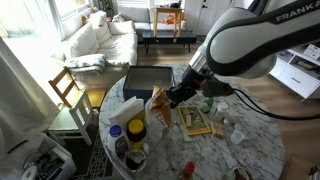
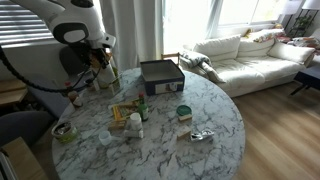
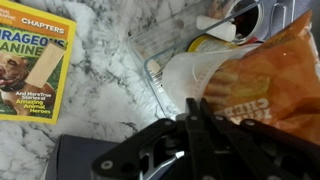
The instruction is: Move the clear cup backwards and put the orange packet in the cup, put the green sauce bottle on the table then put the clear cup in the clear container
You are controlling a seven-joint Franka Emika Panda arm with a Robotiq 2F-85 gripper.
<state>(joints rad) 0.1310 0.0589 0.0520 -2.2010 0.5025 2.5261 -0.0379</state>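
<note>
My gripper (image 3: 193, 102) is shut on the lower edge of the orange packet (image 3: 268, 78), a crinkly printed bag that fills the right of the wrist view. The packet hangs over the whitish clear cup (image 3: 185, 72), which sits just ahead of the fingers. Whether the packet is inside the cup I cannot tell. Behind the cup is the clear container (image 3: 148, 48). In both exterior views the gripper (image 1: 176, 97) (image 2: 100, 66) holds the packet (image 1: 156, 98) well above the marble table (image 1: 235, 155). A dark slim bottle (image 2: 143, 108), likely the green sauce bottle, stands near the table's middle.
A yellow printed booklet (image 3: 32, 60) lies on the table beside the gripper. A dark square tray (image 1: 150, 78) (image 2: 160, 72) sits at the table's far side. A yellow-capped jar (image 1: 135, 128) stands in the clear container (image 1: 118, 118). Small items (image 2: 184, 112) are scattered around.
</note>
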